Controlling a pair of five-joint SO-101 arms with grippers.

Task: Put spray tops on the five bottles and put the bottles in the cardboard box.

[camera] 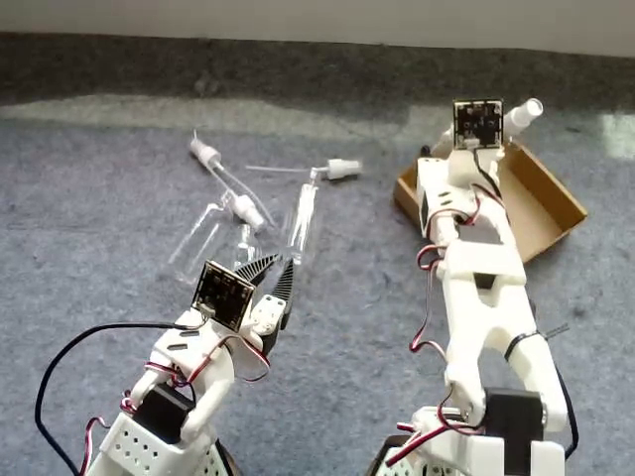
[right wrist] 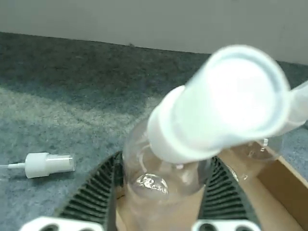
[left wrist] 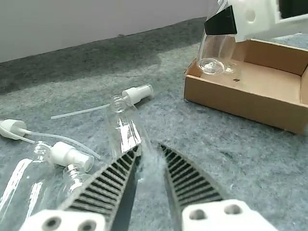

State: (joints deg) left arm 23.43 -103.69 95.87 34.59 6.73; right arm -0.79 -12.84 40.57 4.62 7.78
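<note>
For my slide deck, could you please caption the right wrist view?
Right gripper holds a capped clear bottle over the cardboard box; a loose spray top lies on the carpet.

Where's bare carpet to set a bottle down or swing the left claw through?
Free: the carpet strip between the uncapped bottle and the cardboard box, and the stretch left of the bottle cluster. Crowded: ahead of the left claw, among bottles and loose spray tops, and the box, under the right claw holding a capped bottle.
</note>
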